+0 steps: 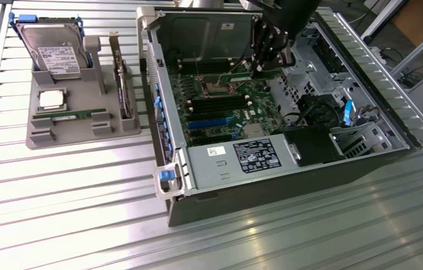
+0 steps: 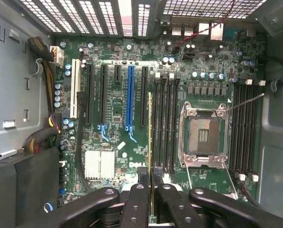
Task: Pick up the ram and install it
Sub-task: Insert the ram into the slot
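Clamping the ram (image 2: 150, 128) edge-on between narrow fingers (image 2: 143, 176), down inside the open computer case (image 1: 196, 31).
Running lengthwise just beside the black memory slots (image 2: 166, 123) of the green motherboard (image 2: 117, 109), parallel to them; impossible to tell whether touching the board. Past those slots, the open processor socket (image 2: 203, 135), with more slots beyond. Farther off on the slatted tabletop (image 1: 84, 191), apart from the case, a grey tray (image 1: 61, 138) carrying a hard drive (image 1: 54, 50), a square silver chip (image 1: 52, 99) and another green stick (image 1: 69, 114).
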Robot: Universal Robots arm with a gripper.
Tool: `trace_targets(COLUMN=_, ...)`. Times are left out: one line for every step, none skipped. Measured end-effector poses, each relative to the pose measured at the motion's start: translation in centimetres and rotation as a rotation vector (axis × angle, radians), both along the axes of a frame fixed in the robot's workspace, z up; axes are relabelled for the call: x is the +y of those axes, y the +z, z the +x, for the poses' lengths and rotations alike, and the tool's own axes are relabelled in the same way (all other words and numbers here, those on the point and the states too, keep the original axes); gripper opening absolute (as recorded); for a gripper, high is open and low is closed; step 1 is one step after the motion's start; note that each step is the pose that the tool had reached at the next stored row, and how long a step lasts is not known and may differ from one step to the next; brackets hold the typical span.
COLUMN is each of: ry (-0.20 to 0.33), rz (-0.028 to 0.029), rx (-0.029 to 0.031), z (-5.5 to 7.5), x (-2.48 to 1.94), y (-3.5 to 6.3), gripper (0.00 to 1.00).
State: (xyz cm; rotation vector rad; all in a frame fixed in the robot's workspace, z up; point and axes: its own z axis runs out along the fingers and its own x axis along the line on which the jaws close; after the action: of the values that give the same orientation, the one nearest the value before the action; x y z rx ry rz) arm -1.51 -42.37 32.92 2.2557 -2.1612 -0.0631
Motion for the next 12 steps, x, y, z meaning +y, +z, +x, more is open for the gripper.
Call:
trace_targets(ry=0.0, rz=0.0001, rx=0.0001, z=0.0, x=0.0, y=-0.07, gripper=0.13)
trace_targets(ry=0.0, rz=0.0001, rx=0.0001, z=0.0, x=0.0, y=-0.11, gripper=0.13)
trace_targets(ry=0.0, rz=0.0, rx=0.0001, z=0.0, x=0.0, y=-0.14, gripper=0.13)
trace_targets(ry=0.0, rz=0.0, rx=0.0001, z=0.0, x=0.0, y=-0.17, gripper=0.13)
trace_targets(ry=0.0, rz=0.0, rx=0.0001, z=0.0, x=0.0, y=-0.19, gripper=0.13)
trace_targets(ry=0.0, rz=0.0, rx=0.0001, z=0.0, x=0.0, y=-0.23, gripper=0.13)
trace_targets(ry=0.0, rz=0.0, rx=0.0001, z=0.0, x=0.0, y=-0.3, gripper=0.13)
trace_targets(ry=0.0, rz=0.0001, rx=0.0001, z=0.0, x=0.0, y=-0.34, gripper=0.13)
trace_targets(ry=0.0, rz=0.0, rx=0.0001, z=0.0, x=-0.01, y=-0.38, gripper=0.13)
trace_targets(ry=0.0, rz=0.0001, rx=0.0001, z=0.0, x=-0.01, y=-0.43, gripper=0.13)
trace_targets(ry=0.0, rz=0.0001, rx=0.0001, z=0.0, x=-0.01, y=-0.47, gripper=0.13)
trace_targets(ry=0.0, rz=0.0, rx=0.0001, z=0.0, x=-0.01, y=-0.51, gripper=0.13)
